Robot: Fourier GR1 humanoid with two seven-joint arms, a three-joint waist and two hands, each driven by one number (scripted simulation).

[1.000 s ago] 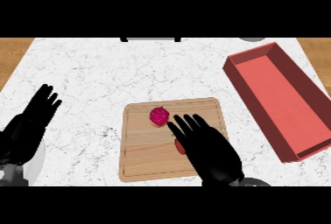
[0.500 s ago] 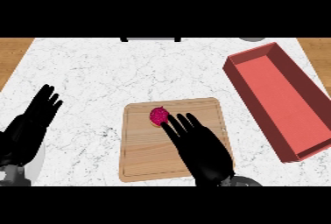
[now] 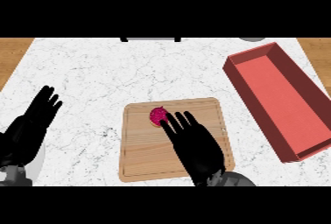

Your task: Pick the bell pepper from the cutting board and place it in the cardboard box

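Note:
A dark pink object lies near the far edge of the wooden cutting board (image 3: 145,151). My right hand (image 3: 194,146) hovers over the board with straight fingers, whose tips reach the object's near right side and hide part of it. The hand holds nothing. Far to the right stands the long red box (image 3: 276,95), open on top with nothing inside. My left hand (image 3: 29,129) rests open at the left edge of the view, fingers up.
The board lies on a white marble counter (image 3: 97,74) with wooden floor showing at both far corners. A dark fixture (image 3: 150,40) sits at the counter's far edge.
My right hand has slid left and forward over the board, bringing its fingertips up to the dark pink object. The left hand and the box have not moved.

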